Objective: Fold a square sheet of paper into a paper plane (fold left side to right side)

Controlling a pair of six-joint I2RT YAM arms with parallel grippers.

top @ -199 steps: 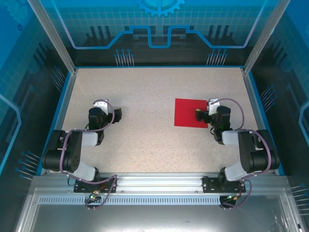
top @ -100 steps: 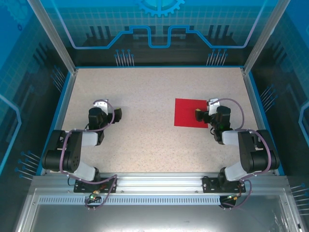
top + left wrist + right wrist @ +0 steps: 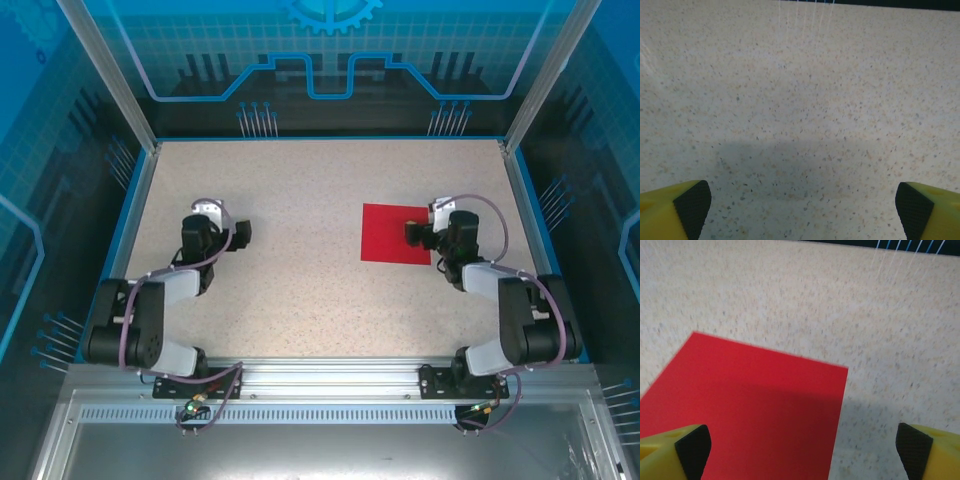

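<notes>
Your right gripper (image 3: 412, 234) stands released, jaws spread wide with nothing between them. In its wrist view the two yellow fingers with black pads (image 3: 692, 445) sit in the lower corners of the frame. The gripper hangs over the right part of the square sheet of paper (image 3: 385, 235), which lies flat and unfolded on the speckled table (image 3: 320, 180), right of centre in the overhead view. In the right wrist view the red sheet takes the lower left of the frame, one corner reaching right of the middle, and a shadow lies across its near part. The pads do not touch the paper.

Your left gripper (image 3: 243, 234) is likewise released and holds nothing. Its pads sit at the lower corners of its wrist view, with bare shadowed table between them. In the overhead view it sits left of centre, well apart from the sheet, pointing toward the right of the frame. Both arms fold back to their bases at the bottom edge.
</notes>
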